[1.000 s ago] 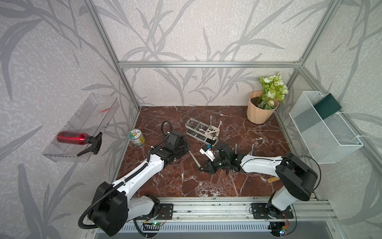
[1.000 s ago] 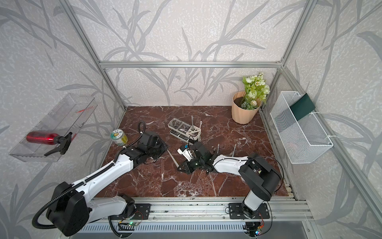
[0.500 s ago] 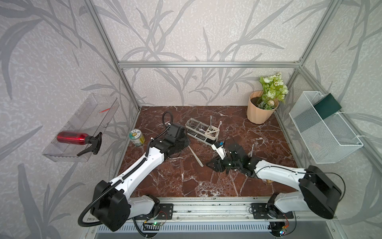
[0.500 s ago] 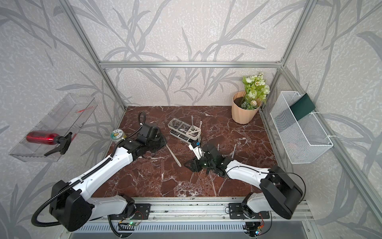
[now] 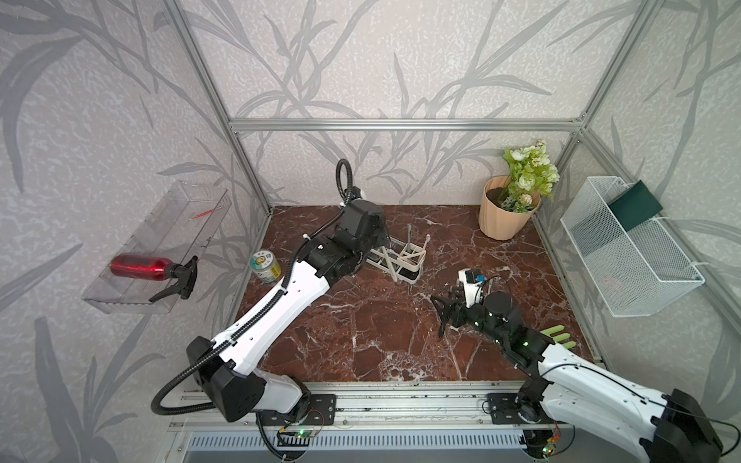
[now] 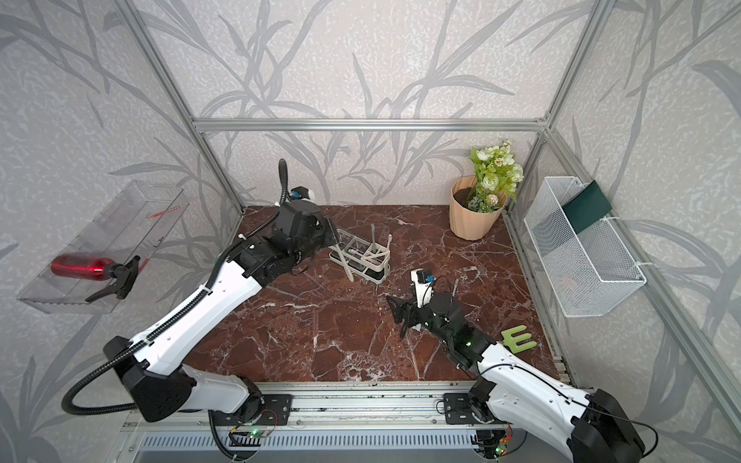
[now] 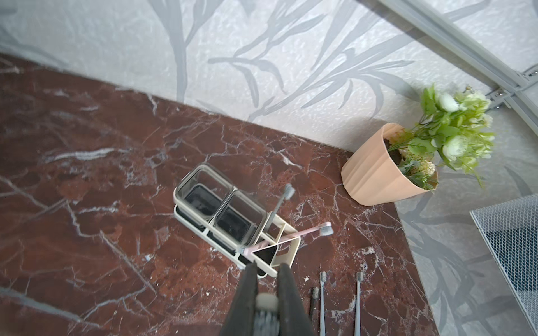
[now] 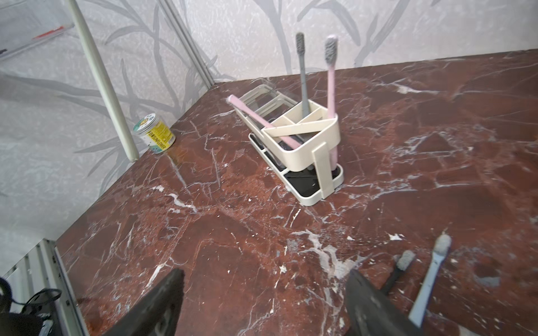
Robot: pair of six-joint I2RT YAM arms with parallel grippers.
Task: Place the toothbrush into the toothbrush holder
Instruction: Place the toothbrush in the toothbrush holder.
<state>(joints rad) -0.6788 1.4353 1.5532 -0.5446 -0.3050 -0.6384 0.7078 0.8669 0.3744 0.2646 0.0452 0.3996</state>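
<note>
The cream toothbrush holder [image 5: 417, 262] [image 6: 381, 256] [image 7: 291, 250] [image 8: 326, 139] stands at the back middle of the marble floor. A grey brush [image 8: 302, 72] and a pink one [image 8: 330, 75] stand upright in its divider, and another pink brush [image 8: 256, 116] leans across it. My left gripper [image 7: 267, 266] is shut on the bristle end of a cream toothbrush [image 5: 391, 266] [image 6: 347, 266] [image 8: 102, 84]. That toothbrush hangs handle-down in the air, higher than the holder. My right gripper [image 5: 440, 316] [image 6: 397, 316] [image 8: 265, 275] stands open and empty, low over the floor.
Three loose toothbrushes [image 7: 321, 299] [image 8: 431, 276] lie on the floor by my right gripper. A tin can [image 5: 264, 266] sits at the left wall, a peach flower pot [image 5: 503, 216] at the back right, a green comb-like piece [image 5: 559, 336] at the right. A wire basket [image 5: 625, 248] hangs on the right wall.
My right gripper has opened and moved up and to the right. My left gripper has carried the cream toothbrush up higher than the holder, and it now hangs steeply.
</note>
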